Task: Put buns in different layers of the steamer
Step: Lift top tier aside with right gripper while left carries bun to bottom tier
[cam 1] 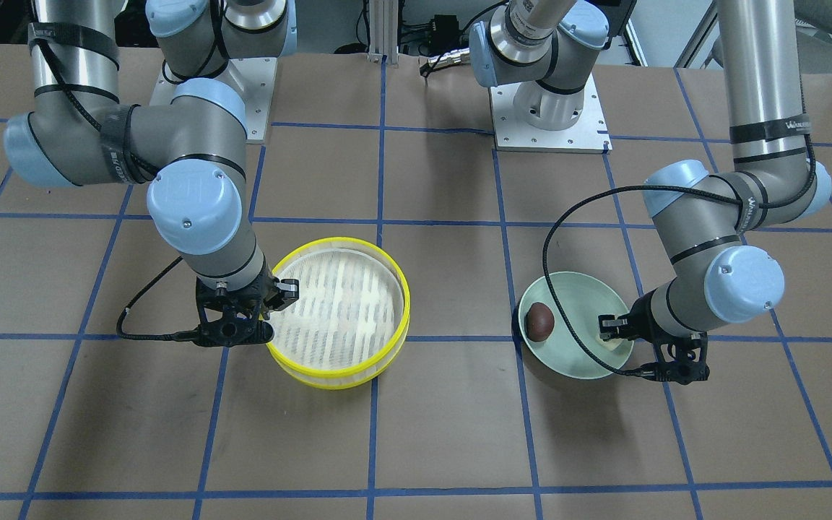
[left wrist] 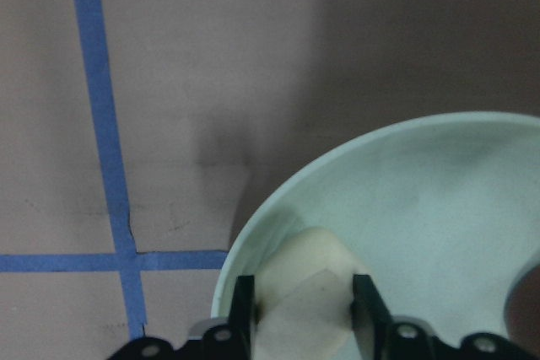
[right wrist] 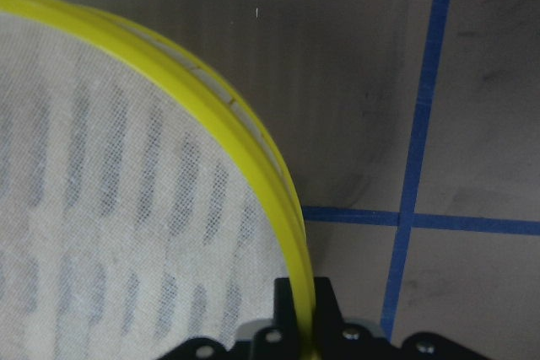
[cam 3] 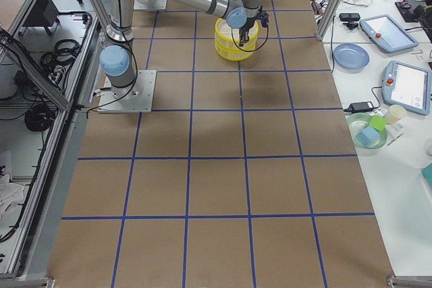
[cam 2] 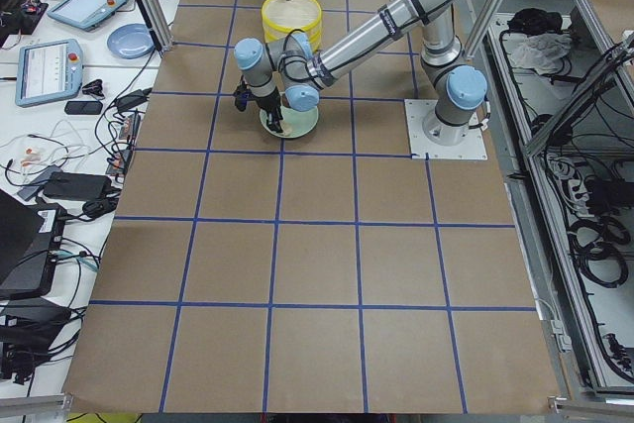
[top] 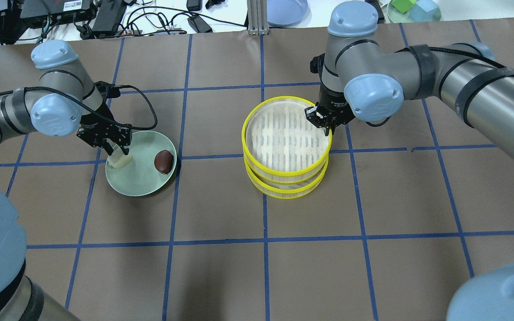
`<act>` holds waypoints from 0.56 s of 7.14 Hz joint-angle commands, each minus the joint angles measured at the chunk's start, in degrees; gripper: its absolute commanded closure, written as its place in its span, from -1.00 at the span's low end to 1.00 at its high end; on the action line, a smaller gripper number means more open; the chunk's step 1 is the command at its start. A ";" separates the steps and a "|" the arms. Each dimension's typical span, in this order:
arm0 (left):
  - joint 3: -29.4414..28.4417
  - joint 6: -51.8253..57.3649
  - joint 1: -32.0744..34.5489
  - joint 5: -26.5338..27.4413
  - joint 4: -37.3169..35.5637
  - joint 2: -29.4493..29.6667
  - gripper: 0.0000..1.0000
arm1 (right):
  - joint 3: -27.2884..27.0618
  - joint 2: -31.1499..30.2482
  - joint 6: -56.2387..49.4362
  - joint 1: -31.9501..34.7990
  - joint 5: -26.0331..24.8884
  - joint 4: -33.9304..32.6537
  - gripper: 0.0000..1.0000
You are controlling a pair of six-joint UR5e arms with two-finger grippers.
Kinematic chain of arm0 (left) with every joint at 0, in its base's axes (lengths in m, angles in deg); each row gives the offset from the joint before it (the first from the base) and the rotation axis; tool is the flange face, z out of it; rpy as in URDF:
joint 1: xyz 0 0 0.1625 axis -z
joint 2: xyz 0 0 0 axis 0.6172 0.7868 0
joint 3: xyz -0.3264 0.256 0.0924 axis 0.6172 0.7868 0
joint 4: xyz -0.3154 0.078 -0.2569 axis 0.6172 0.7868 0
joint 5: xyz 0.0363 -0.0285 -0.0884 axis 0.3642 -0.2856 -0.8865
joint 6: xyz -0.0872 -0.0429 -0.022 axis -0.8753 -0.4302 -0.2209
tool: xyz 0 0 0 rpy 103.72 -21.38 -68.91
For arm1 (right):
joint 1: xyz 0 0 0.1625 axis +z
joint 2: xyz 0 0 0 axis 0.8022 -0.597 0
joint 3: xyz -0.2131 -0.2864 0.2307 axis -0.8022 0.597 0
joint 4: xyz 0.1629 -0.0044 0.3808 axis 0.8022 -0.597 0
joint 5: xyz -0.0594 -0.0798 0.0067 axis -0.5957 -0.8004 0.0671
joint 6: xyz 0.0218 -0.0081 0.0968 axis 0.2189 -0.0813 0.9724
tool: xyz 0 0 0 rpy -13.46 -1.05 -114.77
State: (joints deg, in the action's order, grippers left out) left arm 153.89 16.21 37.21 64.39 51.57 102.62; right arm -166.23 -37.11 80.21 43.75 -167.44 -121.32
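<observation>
Frame left, the brown bun (top: 163, 161) waits on the plate (top: 138, 177), the left end effector (top: 117, 150) clamped on the cream bun (top: 119, 160); centre, the right end effector (top: 324, 123) pinches the empty upper layer (top: 244, 136) by its rim.

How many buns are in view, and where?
2. The cream bun is at one edge of the plate, gripped by the left gripper; the reddish-brown bun lies free opposite. The top steamer tray holds none; the lower tray is covered, so unseen inside.
</observation>
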 commanded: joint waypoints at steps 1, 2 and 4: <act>0.33 0.36 0.00 -0.35 -0.07 0.40 0.94 | 0.71 -2.43 -0.03 -0.67 -0.13 0.34 1.00; 0.24 0.45 -0.09 -0.53 -0.15 0.40 1.00 | 2.46 -3.40 -0.12 -1.20 -0.22 2.60 1.00; -1.33 1.15 0.35 -0.88 0.98 -3.01 1.00 | 5.45 -4.29 -2.65 -5.13 -0.75 8.93 1.00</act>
State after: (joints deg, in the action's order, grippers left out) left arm 153.43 16.91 37.21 63.68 51.70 101.64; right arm -162.40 -40.91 79.16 41.11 -167.86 -115.71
